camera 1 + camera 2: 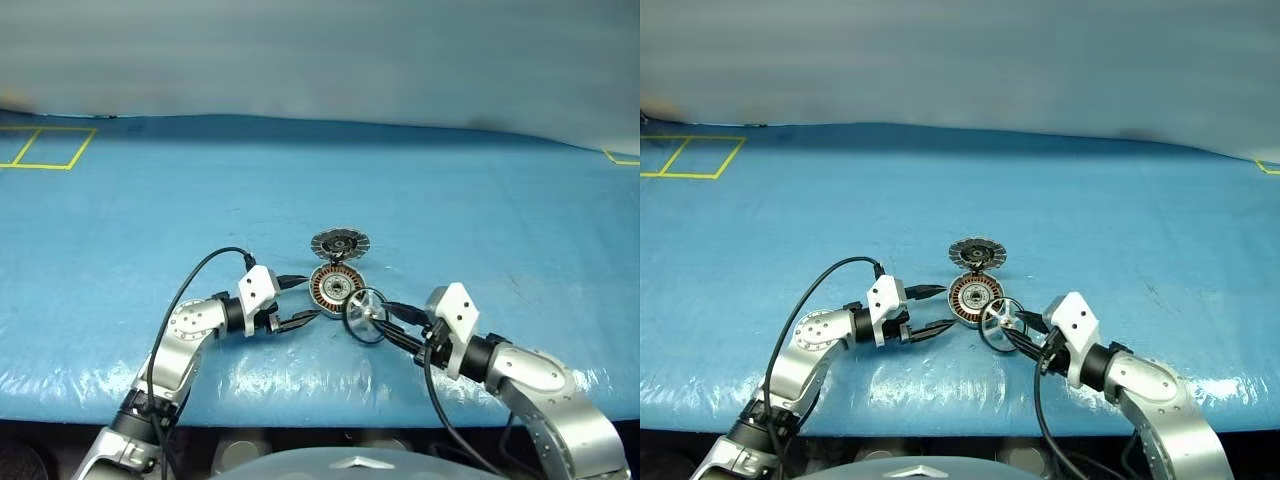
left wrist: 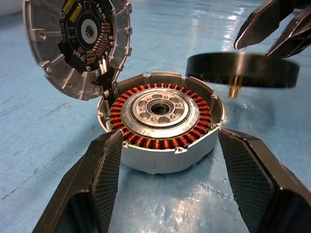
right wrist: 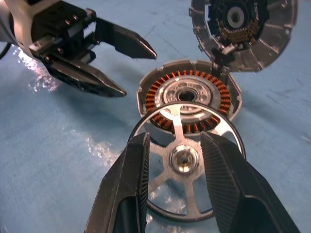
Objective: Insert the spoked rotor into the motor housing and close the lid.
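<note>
Right wrist view puts us close: our right pincer (image 3: 177, 160) is clamped on the spoked rotor (image 3: 187, 162), one finger on each side of the silver hub, black ring w/ thin spokes reaching out past the fingers. Just beyond the rotor, past the fingertips, sits the motor housing (image 3: 189, 94) on the blue counter (image 3: 53, 141), copper windings & dark centre facing up. Its lid (image 3: 243, 29) stands tilted up at the housing's far edge, hinged open, inner side w/ circuit board toward us. Left wrist view: our left pincer (image 2: 167, 145) has its fingers wide apart, one on each side of the housing (image 2: 160, 121), near its wall; we can't tell if they touch it. From there the rotor (image 2: 243, 69) shows edge-on as a black band, off the counter, just beside and a bit above the housing's rim on the side away from the lid (image 2: 73, 43), w/ the right pincer's fingertips (image 2: 257, 29) over it. Left eye view: both pincers meet near the counter's front edge, the left pincer (image 1: 300, 305) coming at the housing (image 1: 335, 288) from one side, the right pincer (image 1: 385, 322) w/ rotor (image 1: 366, 314) from the other, lid (image 1: 340, 243) beyond the housing.
</note>
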`<move>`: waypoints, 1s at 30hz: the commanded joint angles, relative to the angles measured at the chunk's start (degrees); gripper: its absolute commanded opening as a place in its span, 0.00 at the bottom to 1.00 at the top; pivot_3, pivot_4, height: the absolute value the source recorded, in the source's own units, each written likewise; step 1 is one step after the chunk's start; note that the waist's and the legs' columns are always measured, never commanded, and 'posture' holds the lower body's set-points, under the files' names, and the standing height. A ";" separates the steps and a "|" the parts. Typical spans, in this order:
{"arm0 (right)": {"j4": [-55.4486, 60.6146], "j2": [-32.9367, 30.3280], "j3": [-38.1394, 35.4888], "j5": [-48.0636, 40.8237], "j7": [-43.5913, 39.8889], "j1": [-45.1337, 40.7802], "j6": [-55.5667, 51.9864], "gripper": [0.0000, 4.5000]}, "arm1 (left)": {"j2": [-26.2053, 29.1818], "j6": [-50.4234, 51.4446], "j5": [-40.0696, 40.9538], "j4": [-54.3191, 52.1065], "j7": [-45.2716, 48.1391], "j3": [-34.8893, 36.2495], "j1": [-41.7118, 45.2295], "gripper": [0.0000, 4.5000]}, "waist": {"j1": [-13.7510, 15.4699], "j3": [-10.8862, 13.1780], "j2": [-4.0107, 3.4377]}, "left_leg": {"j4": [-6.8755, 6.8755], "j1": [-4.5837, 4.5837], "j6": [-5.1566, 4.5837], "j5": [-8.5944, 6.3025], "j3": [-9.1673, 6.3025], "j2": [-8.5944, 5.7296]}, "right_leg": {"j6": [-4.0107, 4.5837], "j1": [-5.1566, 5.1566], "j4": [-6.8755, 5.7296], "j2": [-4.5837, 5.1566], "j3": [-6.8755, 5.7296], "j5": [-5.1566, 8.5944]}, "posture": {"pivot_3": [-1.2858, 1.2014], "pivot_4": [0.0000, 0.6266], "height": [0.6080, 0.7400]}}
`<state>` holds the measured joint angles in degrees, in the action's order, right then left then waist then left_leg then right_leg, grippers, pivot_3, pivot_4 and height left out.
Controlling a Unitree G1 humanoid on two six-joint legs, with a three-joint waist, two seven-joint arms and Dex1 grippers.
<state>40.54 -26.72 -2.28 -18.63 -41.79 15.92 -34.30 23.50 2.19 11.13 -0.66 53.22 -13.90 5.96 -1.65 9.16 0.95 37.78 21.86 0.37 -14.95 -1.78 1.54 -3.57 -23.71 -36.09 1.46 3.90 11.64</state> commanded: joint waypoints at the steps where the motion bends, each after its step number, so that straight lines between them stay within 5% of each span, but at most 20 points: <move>1: 2.07 1.02 -0.23 -1.78 2.83 -2.09 0.77 0.38 | -0.08 -1.34 0.40 0.65 0.61 0.55 1.64 0.75 | 0.04 0.00 0.01 | 0.00 0.01 0.00 0.00 0.00 0.00 | 0.00 -0.01 0.00 0.00 0.00 0.00 | 0.52 0.24 1.00; 13: 4.35 -9.29 -1.24 -0.52 3.04 0.79 -0.84 0.38 | -0.25 -1.38 0.10 0.83 0.55 0.13 1.22 0.75 | 0.30 0.01 0.02 | -0.02 0.09 -0.01 -0.05 -0.02 -0.02 | 0.00 -0.02 0.08 0.00 0.01 0.01 | 0.52 0.24 1.00; 30: -0.33 -10.42 8.06 3.83 5.98 -2.42 -1.71 0.38 | -0.26 -0.57 -0.63 -0.48 -0.80 -0.18 0.28 0.75 | 0.43 0.01 0.03 | 0.03 0.11 -0.02 -0.06 -0.03 -0.02 | -0.01 -0.03 0.06 -0.01 0.00 0.01 | 0.52 0.24 1.00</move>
<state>39.27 -36.62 5.62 -15.41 -35.85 13.96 -37.40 23.13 2.09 10.22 1.49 52.51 -14.09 6.11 -1.22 9.17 0.98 37.81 21.97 0.35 -15.02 -1.80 1.52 -3.57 -23.75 -36.03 1.45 3.90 11.66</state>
